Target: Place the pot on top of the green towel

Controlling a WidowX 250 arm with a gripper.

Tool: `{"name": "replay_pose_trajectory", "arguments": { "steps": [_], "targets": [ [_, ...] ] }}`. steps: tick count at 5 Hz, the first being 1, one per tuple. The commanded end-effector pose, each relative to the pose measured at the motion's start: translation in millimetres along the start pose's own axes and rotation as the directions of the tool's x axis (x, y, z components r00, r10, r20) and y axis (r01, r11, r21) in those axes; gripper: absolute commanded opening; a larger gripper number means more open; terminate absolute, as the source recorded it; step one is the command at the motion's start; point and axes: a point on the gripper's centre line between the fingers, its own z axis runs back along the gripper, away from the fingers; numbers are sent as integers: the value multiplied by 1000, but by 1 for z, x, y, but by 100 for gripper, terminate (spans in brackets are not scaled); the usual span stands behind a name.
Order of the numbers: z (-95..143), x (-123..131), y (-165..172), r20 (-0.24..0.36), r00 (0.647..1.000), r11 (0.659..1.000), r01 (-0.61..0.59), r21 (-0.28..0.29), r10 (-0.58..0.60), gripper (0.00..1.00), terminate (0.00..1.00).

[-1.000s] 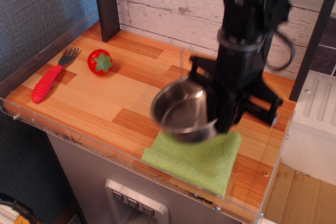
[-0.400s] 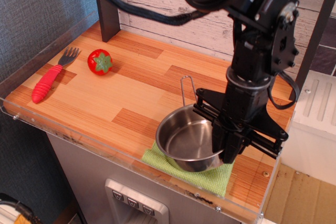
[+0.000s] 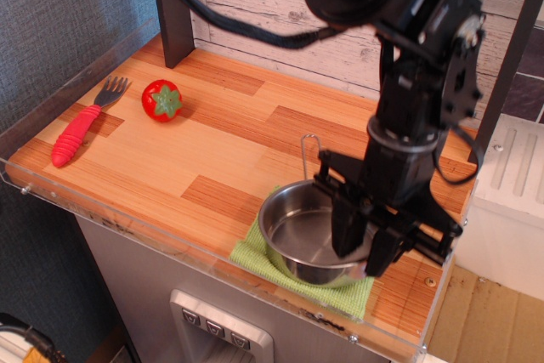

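red-handled fork [image 3: 82, 121] far left on wooden counter [image 3: 212, 138]; toy tomato [image 3: 161, 99] beside it. pot [image 3: 308, 233] upright on green towel [image 3: 255, 255] near front edge. gripper [image 3: 367, 246] above right rim, fingers parted, not clamping.

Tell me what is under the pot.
The green towel lies under the pot; only its front and left edges show. Its middle is covered by the pot, and the tool hides the pot's right rim.
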Motion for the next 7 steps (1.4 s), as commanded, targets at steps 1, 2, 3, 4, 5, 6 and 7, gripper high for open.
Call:
{"name": "replay_pose_trajectory", "arguments": {
  "steps": [1, 2, 3, 4, 5, 6, 7],
  "targets": [
    [73, -13, 27, 211, 977, 996, -16, -93, 35, 100, 0],
    [91, -19, 68, 254, 963, 996, -86, -29, 91, 100, 0],
    [91, -15, 102, 270, 960, 994, -94, 47, 78, 100, 0],
    [89, -9, 120, 271, 961, 994, -75, 84, 50, 100, 0],
    [83, -10, 134, 268, 958, 992, -120, 50, 102, 100, 0],
    [77, -14, 143, 264, 949, 985, -169, -31, 171, 100, 0],
    [74, -19, 147, 240, 943, 972, -217, -87, 232, 100, 0]
  ]
}}
